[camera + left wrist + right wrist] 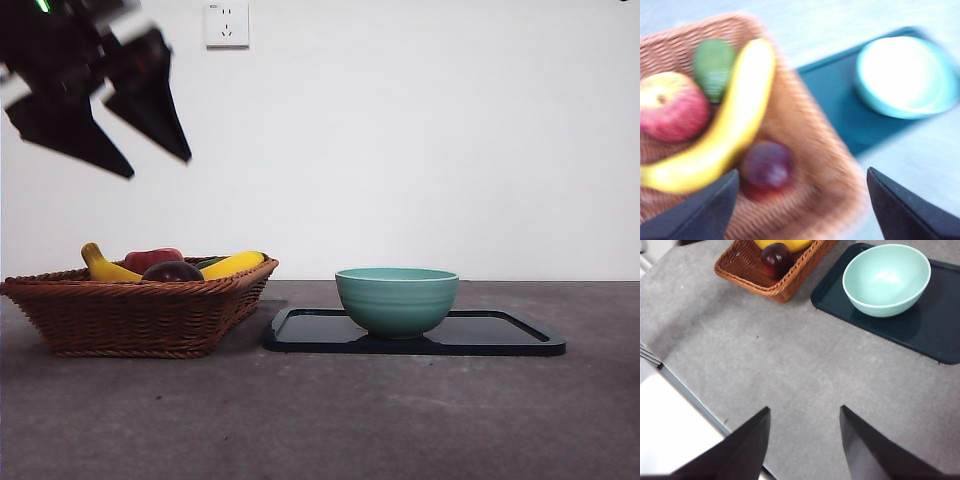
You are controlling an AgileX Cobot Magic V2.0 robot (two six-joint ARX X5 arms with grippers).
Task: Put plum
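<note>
Grey matte tabletop [330, 420] fills the foreground of the front view. On it, to the left, stands a brown woven wicker basket [130, 315], and beside it a flat dark rectangular tray [500, 335] carrying a teal ceramic bowl [397, 300]. A white wall socket [226, 23] sits high on the wall behind.

Inside the basket lie a yellow banana [232, 264], a red peach-like fruit [152, 258] and, in the left wrist view, a green rounded fruit [714, 67]. The small dark maroon plum [172, 271] rests at the basket's near side, touching the long banana [730, 130], with the basket's rim between it and the tray.

High above the basket, the left gripper [125, 140] hangs tilted, its two black jaws spread wide and holding nothing. The plum [765, 167] lies below it, closer to one jaw than the other, well apart from both; that view is blurred.

Off to the side, the right gripper [805, 435] waits over bare table, its jaws parted and empty, with the plum [776, 259] far from it.
</note>
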